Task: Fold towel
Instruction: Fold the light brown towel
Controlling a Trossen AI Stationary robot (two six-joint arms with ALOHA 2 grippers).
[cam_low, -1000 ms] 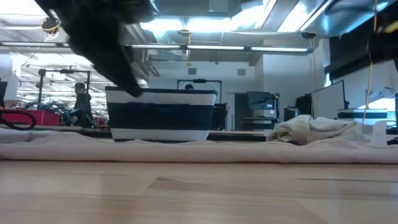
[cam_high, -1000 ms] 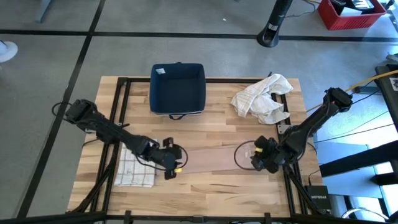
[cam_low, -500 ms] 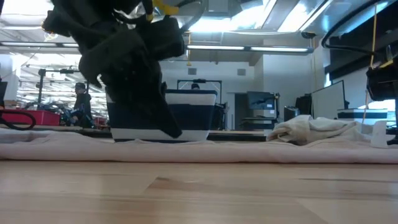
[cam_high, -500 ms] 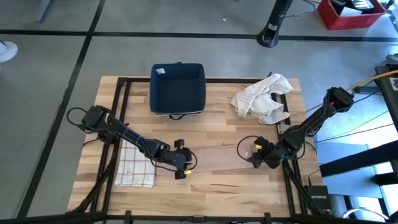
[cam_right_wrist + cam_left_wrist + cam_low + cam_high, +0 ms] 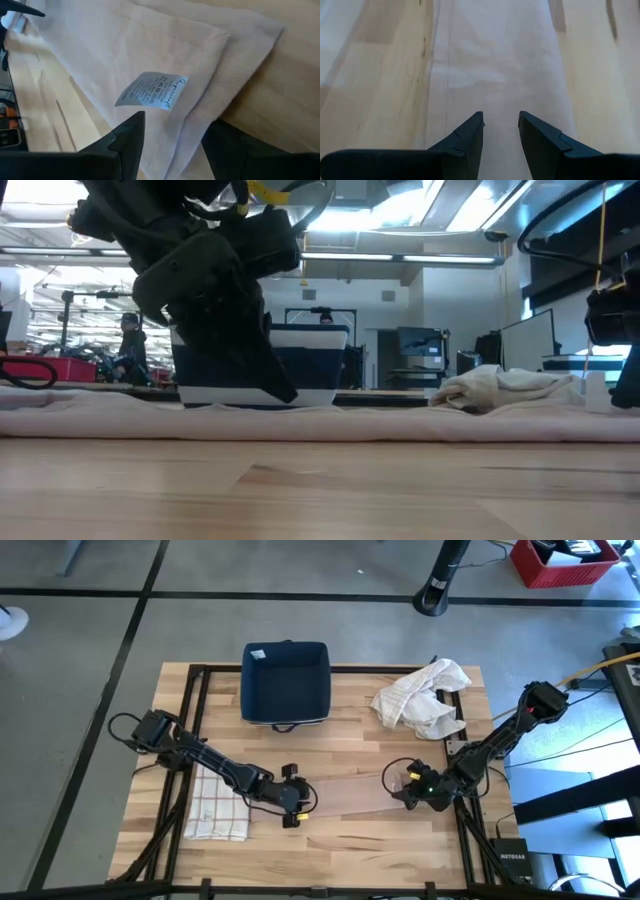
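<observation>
A pale pink towel [image 5: 345, 795] lies flat as a long strip across the middle of the wooden surface [image 5: 330, 840], nearer its front edge, stretching between the two arms. The left gripper [image 5: 295, 805] hangs low over the towel's left end; the left wrist view shows its fingers [image 5: 470, 137] parted with cloth below the gap and nothing between them, so it is released. The right gripper [image 5: 410, 790] is at the towel's right end; in the right wrist view its fingers [image 5: 127, 132] stand apart above a doubled corner bearing a white label [image 5: 152, 90], grasping nothing.

A dark blue bin [image 5: 285, 682] sits at the back edge of the surface, left of centre. A crumpled white cloth [image 5: 420, 695] lies near the back right corner. A folded checked towel [image 5: 217, 805] rests by the left edge, toward the front corner.
</observation>
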